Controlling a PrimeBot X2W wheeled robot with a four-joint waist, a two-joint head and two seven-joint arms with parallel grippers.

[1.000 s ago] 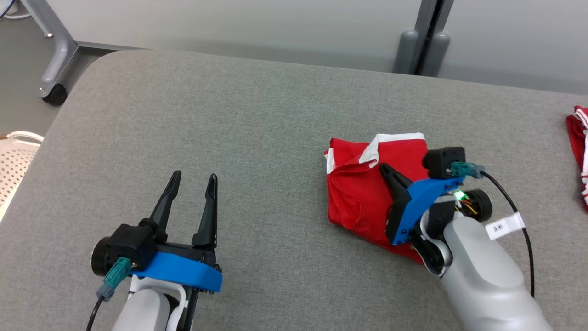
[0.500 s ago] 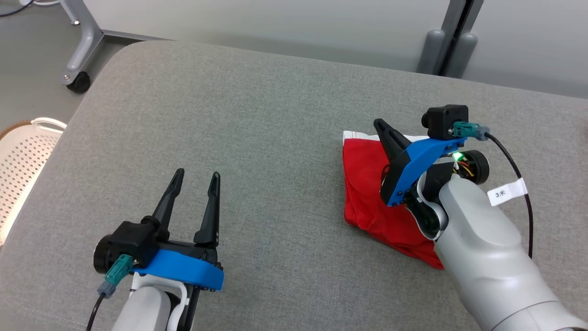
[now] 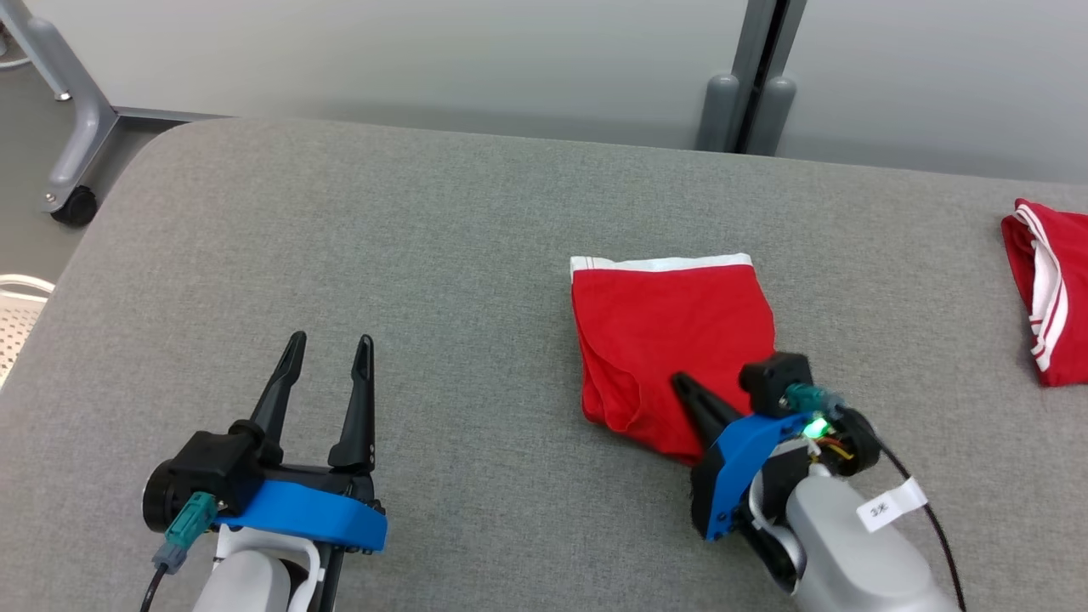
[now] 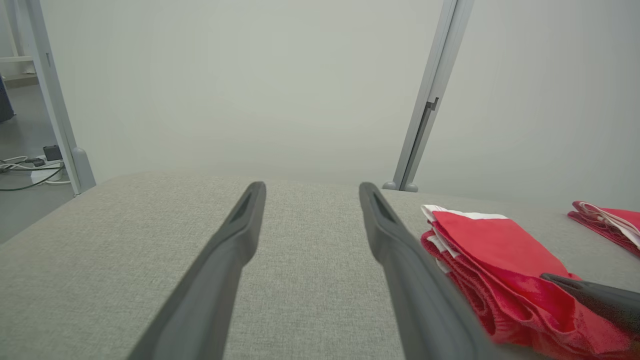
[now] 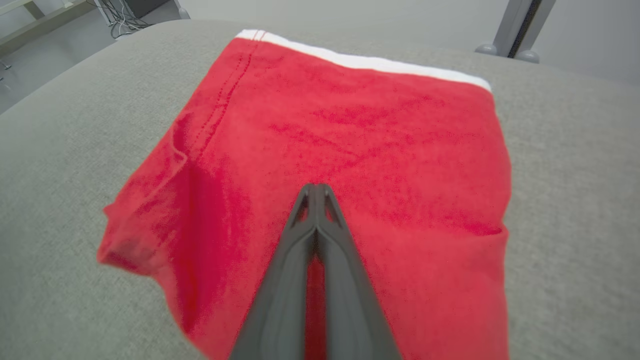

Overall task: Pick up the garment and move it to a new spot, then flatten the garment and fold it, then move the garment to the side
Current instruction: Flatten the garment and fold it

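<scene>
The garment (image 3: pixel 671 340) is red with a white band along its far edge. It lies folded and flat on the grey table (image 3: pixel 425 255), right of centre, and its layered left edge shows in the left wrist view (image 4: pixel 495 250). My right gripper (image 3: pixel 680 381) is shut with nothing in it. Its joined fingers point across the garment's near part (image 5: pixel 350 125), with the tips (image 5: pixel 315 187) over the red cloth. I cannot tell whether they touch it. My left gripper (image 3: pixel 331 340) stands open and empty over bare table at the lower left (image 4: pixel 312 187).
A second red garment (image 3: pixel 1041 289) with white stripes lies at the table's right edge. A white perforated basket (image 3: pixel 17 314) sits off the table's left side, with a wheeled frame leg (image 3: pixel 72 204) behind it. Two grey posts (image 3: pixel 748 102) stand past the far edge.
The head camera has shifted. My shut right gripper swept to the garment's far edge, then drew back to its near part. The rumpled top now lies smooth. The left gripper stayed open and still.
</scene>
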